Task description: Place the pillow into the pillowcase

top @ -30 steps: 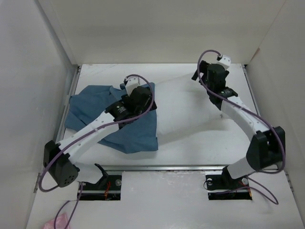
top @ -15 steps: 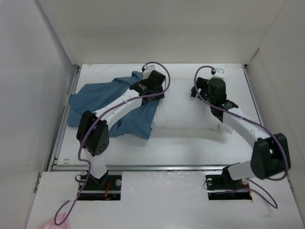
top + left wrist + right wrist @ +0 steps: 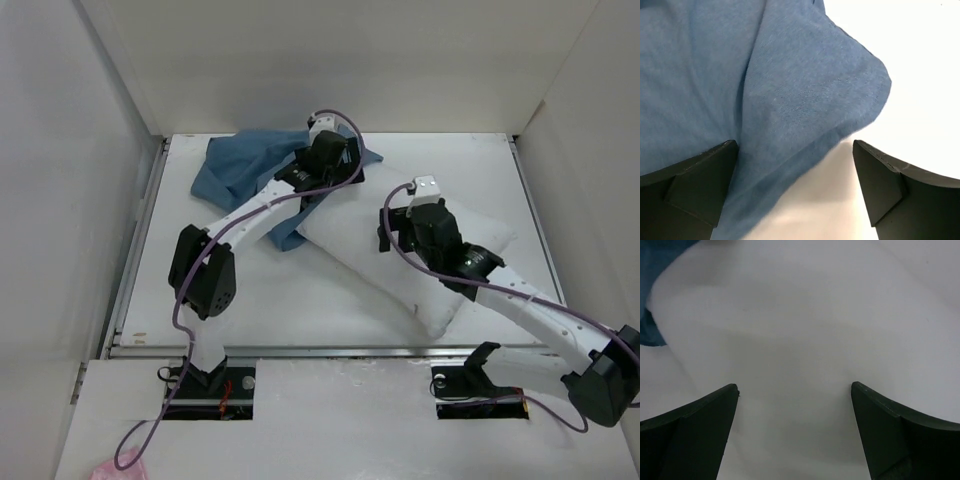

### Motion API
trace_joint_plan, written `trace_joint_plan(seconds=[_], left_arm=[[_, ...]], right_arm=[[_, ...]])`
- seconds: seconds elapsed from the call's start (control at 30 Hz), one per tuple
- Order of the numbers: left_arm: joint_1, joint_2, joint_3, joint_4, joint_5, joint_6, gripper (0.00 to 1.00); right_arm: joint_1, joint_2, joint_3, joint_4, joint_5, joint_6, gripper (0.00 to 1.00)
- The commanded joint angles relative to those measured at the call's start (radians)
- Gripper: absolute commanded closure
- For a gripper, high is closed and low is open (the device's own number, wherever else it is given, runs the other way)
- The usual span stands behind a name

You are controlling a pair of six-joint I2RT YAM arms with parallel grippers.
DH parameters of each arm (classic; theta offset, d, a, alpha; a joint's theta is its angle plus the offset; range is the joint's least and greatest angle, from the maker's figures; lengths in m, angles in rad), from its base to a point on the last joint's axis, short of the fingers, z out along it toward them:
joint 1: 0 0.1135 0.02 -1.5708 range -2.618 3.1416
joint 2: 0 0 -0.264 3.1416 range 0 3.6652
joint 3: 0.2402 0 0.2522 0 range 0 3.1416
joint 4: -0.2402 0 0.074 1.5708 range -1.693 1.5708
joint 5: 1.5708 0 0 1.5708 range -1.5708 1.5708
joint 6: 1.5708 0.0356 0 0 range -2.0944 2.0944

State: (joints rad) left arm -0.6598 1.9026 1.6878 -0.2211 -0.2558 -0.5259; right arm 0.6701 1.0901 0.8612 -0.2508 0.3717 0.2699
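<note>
The white pillow (image 3: 365, 255) lies slantwise across the middle of the table, its upper left corner against the blue pillowcase (image 3: 235, 165). The pillowcase is bunched at the back left, with a flap hanging down toward the pillow. My left gripper (image 3: 335, 165) hovers over the pillowcase's right edge. In the left wrist view it (image 3: 795, 150) stands open, blue cloth (image 3: 740, 75) lying loose under the left finger. My right gripper (image 3: 405, 235) is open above the pillow's middle. The right wrist view shows its jaws (image 3: 795, 390) spread over white pillow (image 3: 800, 315), with a bit of pillowcase (image 3: 649, 332) at the left.
White walls close in the table (image 3: 250, 310) on the left, back and right. Purple cables loop off both wrists. The left arm's elbow (image 3: 205, 275) stands at the near left. A pink scrap (image 3: 105, 468) lies outside the table at the bottom left.
The pillowcase has been dragged from the left middle to the back left. The pillow has turned from level to slanting. My right gripper has come forward from the back right to the pillow's middle.
</note>
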Motion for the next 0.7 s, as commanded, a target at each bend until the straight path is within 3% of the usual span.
trace_joint_plan(seconds=[0.0, 0.07, 0.13, 0.17, 0.33, 0.43, 0.53, 0.63, 0.67], left_arm=[[-0.026, -0.198, -0.092, 0.035, -0.072, 0.006, 0.00], [-0.026, -0.341, -0.232, 0.019, -0.176, -0.041, 0.00], [-0.015, -0.489, -0.331, -0.020, -0.235, -0.113, 0.00], [0.000, -0.538, -0.432, -0.074, -0.258, -0.206, 0.00], [0.009, -0.854, -0.812, -0.185, -0.277, -0.434, 0.00], [0.009, -0.965, -0.950, -0.204, -0.258, -0.564, 0.00], [0.009, -1.073, -1.071, -0.155, -0.212, -0.588, 0.00], [0.009, -1.110, -1.097, -0.165, -0.212, -0.597, 0.00], [0.009, -1.110, -1.097, -0.175, -0.221, -0.608, 0.00]], right_arm=[[0.130, 0.019, 0.122, 0.037, 0.070, -0.196, 0.00], [0.186, 0.062, 0.151, 0.111, 0.058, -0.349, 0.00], [0.218, 0.100, 0.151, 0.183, -0.057, -0.443, 0.00], [0.233, 0.146, 0.139, 0.236, -0.089, -0.515, 0.00], [0.279, 0.354, 0.218, 0.240, -0.103, -0.682, 0.00], [0.279, 0.448, 0.272, 0.258, -0.041, -0.760, 0.00], [0.279, 0.591, 0.315, 0.336, -0.002, -0.849, 0.00], [0.258, 0.762, 0.406, 0.317, 0.068, -0.809, 0.00], [0.244, 0.795, 0.423, 0.305, 0.082, -0.784, 0.04]])
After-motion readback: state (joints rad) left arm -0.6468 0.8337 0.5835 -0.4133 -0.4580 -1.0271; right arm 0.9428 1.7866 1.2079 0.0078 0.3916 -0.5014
